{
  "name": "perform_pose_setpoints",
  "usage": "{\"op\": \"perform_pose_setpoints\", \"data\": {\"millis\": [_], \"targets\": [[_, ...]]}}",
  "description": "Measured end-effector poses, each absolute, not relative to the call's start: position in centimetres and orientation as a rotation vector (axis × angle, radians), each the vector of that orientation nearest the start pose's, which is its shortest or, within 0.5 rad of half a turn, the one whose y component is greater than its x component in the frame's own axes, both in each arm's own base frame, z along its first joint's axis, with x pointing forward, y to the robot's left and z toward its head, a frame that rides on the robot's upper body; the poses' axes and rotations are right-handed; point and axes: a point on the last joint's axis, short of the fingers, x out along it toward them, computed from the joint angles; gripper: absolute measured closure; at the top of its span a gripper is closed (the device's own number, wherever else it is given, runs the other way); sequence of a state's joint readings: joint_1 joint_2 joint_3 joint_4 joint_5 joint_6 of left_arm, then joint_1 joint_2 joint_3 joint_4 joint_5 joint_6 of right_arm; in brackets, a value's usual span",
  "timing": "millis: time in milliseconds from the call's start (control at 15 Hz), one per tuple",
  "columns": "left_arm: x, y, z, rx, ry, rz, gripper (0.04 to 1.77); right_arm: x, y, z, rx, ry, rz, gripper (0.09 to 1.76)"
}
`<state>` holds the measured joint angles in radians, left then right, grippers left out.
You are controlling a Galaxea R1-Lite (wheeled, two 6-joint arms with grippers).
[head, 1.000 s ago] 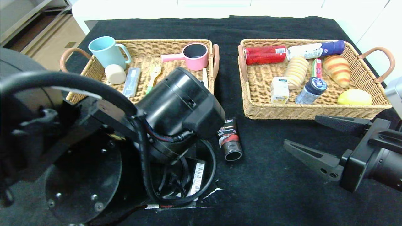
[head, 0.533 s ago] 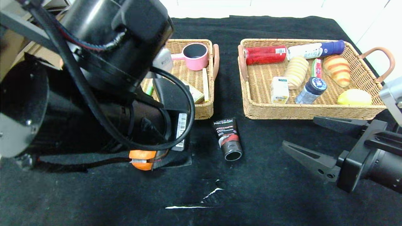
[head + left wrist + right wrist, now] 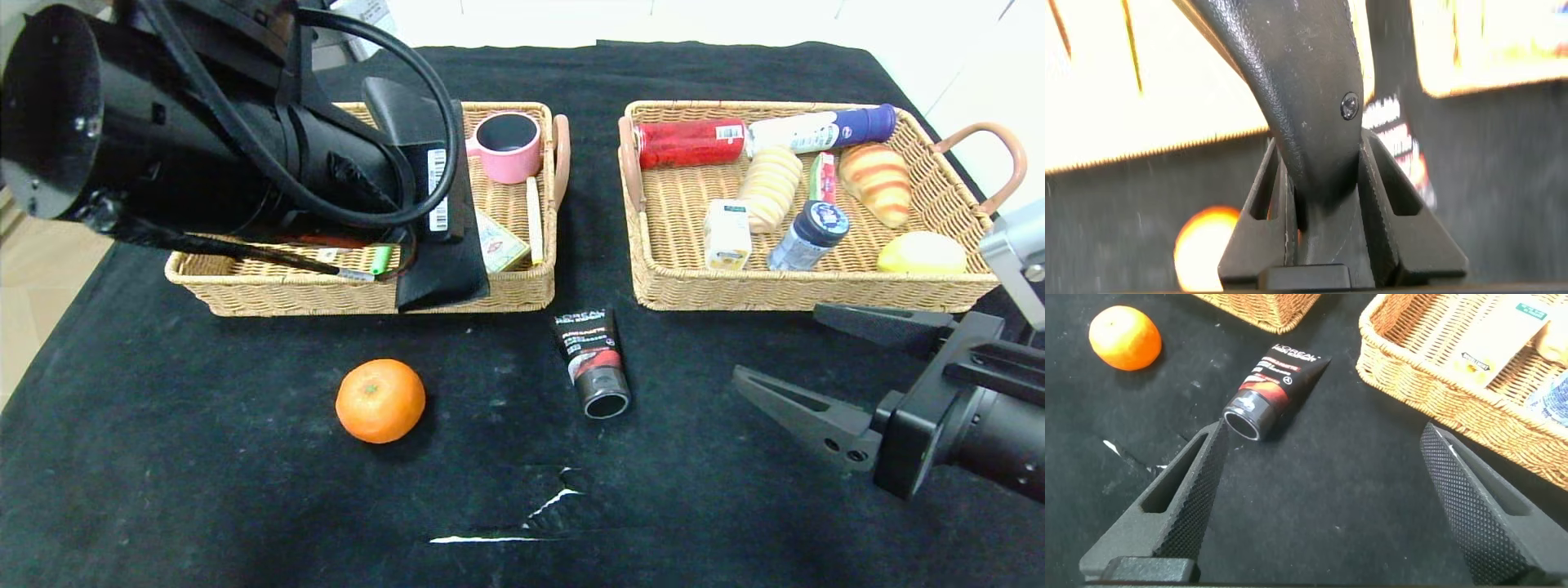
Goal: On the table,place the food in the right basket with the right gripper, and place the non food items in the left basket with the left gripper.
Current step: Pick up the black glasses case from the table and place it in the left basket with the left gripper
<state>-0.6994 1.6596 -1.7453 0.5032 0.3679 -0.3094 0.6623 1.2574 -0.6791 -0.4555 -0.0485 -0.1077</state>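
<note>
My left hand [image 3: 1327, 204], clamped on the black half-round soft case [image 3: 441, 269], hangs over the left tan wicker basket [image 3: 269, 298] at ten o'clock; I'd release inside its rim, right hand [image 3: 796, 359] wide.

Staged robot test bench: black-draped table [image 3: 735, 506], white walls, sorted props in wicker baskets [image 3: 816, 290].

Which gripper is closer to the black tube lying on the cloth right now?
Right. The right gripper hovers open just beside the black tube, while the left gripper is up over the left basket, holding a black case.
</note>
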Motion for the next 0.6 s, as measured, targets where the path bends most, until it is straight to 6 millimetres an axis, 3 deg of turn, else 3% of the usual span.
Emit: {"op": "perform_pose_setpoints", "data": {"millis": [400,600], "targets": [[26.1,-16.4,36.6,-0.118,0.269,-0.271,1.29,15.5,11.9,24.3,-0.145,0.074,0.617,0.14],[27.8,-16.4,36.6,-0.113,0.221,-0.251,1.29,15.3,11.8,24.4,-0.143,0.067,0.617,0.14]]}}
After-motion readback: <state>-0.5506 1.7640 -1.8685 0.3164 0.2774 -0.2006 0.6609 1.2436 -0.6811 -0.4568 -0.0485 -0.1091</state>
